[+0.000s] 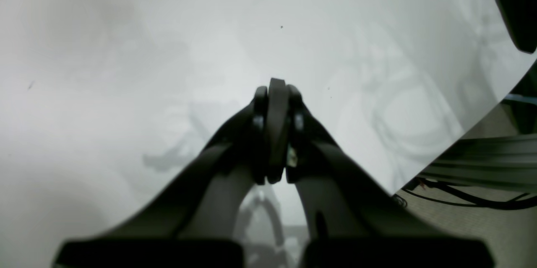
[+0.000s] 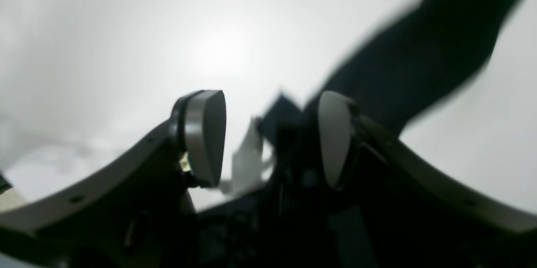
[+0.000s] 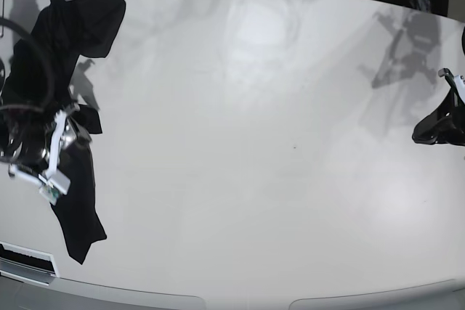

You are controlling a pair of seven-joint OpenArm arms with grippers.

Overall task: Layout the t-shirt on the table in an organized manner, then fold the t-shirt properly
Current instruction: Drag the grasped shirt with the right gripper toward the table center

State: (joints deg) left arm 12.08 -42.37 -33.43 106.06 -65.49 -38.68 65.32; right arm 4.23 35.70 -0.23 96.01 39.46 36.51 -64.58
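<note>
White table (image 3: 240, 107): right jaws wide over t-shirt (image 3: 73, 201)

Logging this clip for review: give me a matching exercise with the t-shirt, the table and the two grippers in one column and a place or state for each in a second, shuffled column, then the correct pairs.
Column one:
1. t-shirt
2. table
3. left gripper
4. right gripper

Column two:
A. jaws shut, nothing between them, over bare tabletop
B. glossy white, mostly bare
C. black, bunched at the base view's left edge
D. jaws open, at the black fabric

Pairs: 1-C, 2-B, 3-A, 4-D
</note>
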